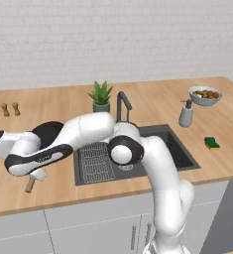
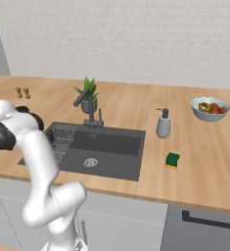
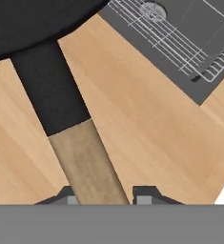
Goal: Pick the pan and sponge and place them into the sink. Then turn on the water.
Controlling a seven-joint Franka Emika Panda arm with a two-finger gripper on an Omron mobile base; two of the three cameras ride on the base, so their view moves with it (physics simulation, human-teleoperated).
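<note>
Reaching across to the left of the left base view, the arm [image 1: 88,134] bends low over the counter [image 1: 152,99], its hand over the pan [image 1: 47,131], whose black bowl peeks out behind the white forearm at the middle left. A stub of the wooden handle [image 1: 30,184] sticks out below the hand, toward the counter's front edge.

In the hand view the pan [image 3: 32,19] fills the upper left, its black neck running down into the light wooden handle [image 3: 87,167] at the bottom centre. The handle passes straight between the two fingertips of the gripper [image 3: 104,196]: one tip [image 3: 68,196] sits just left of it and the other [image 3: 147,194] just right. The jaws stand spread on either side of the wood, with a thin gap on the right side; whether the left tip touches I cannot tell.

Right of the pan, the sink [image 1: 180,149] is sunk into the counter at the centre of the left base view, with the wire rack [image 1: 95,161] in its left part and the drain [image 2: 90,162] seen in the right base view. The faucet [image 1: 122,104] rises behind it, beside a potted plant [image 1: 101,96].

Further right stand a soap bottle [image 1: 186,114] and a bowl of fruit [image 1: 205,95]. The sponge [image 1: 212,143] lies on the counter right of the sink, well apart from the pan.
</note>
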